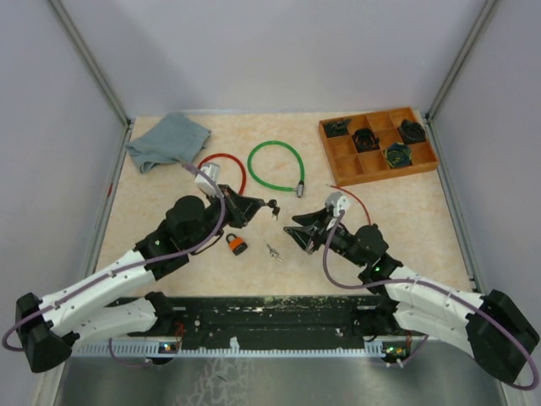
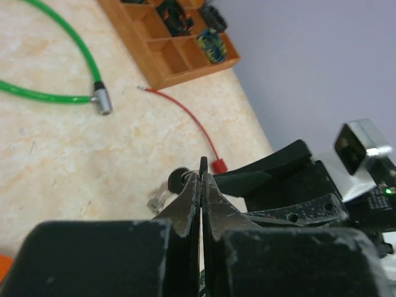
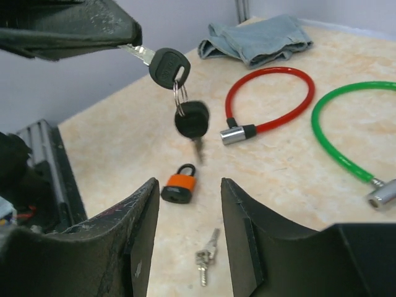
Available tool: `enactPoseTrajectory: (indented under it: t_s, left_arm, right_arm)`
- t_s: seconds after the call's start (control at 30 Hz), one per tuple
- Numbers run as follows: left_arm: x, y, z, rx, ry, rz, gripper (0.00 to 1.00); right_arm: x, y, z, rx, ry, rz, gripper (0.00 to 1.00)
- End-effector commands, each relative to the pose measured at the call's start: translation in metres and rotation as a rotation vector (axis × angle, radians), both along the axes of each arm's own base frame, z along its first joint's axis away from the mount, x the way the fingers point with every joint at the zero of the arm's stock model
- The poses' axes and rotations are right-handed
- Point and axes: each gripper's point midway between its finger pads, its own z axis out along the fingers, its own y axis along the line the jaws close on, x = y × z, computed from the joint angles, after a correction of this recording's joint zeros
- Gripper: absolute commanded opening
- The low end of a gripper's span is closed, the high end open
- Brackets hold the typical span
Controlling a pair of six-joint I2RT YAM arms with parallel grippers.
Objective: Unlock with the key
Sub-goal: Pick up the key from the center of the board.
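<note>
key aloft in left jaws, right jaws parted

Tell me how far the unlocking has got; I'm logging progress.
Done: the left gripper holds a pair of black-headed keys in the air, pinching one blade. In hand: the open right gripper faces them. Left: the orange padlock lies on the table, shackle closed, no key inserted.

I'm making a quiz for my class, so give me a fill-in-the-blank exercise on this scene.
1. The left gripper is shut on a ____.
2. The right gripper has its fingers ____.
3. The padlock has a body coloured ____.
Missing words: key, open, orange.
</note>
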Motion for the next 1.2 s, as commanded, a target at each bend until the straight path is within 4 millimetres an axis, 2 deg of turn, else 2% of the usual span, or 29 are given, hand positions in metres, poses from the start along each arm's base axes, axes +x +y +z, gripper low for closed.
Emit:
enactPoseTrajectory:
  t_s: [0.0, 0.23, 0.4, 0.5, 0.63, 0.8, 0.97, 1.17]
  left_arm:
    - [0.005, 0.010, -0.032, 0.166, 0.160, 0.069, 0.00]
    - [0.008, 0.003, -0.039, 0.208, 0.342, 0.115, 0.00]
    - [0.005, -0.001, -0.045, 0.227, 0.435, 0.124, 0.00]
    - [0.004, -0.003, -0.047, 0.243, 0.475, 0.129, 0.00]
    - [0.000, -0.006, -0.051, 0.245, 0.530, 0.124, 0.00]
    - [-0.003, -0.010, -0.050, 0.210, 0.552, 0.116, 0.00]
    - [-0.003, -0.010, -0.046, 0.180, 0.550, 0.118, 0.00]
    - [-0.006, -0.016, -0.048, 0.158, 0.573, 0.096, 0.00]
  right_arm:
    - [0.004, 0.001, 0.021, -0.118, -0.292, 0.000, 0.45]
    - [-0.002, 0.011, 0.039, -0.163, -0.646, 0.023, 0.47]
    - [-0.002, 0.023, 0.040, -0.170, -0.755, 0.037, 0.47]
    - [0.000, 0.028, 0.034, -0.178, -0.784, 0.018, 0.46]
    - [0.002, 0.035, 0.036, -0.153, -0.806, 0.015, 0.42]
    - [0.006, 0.043, 0.021, -0.199, -0.787, 0.026, 0.35]
    - [0.011, 0.046, 0.006, -0.238, -0.766, 0.030, 0.33]
    - [0.011, 0.048, 0.004, -0.224, -0.776, 0.022, 0.33]
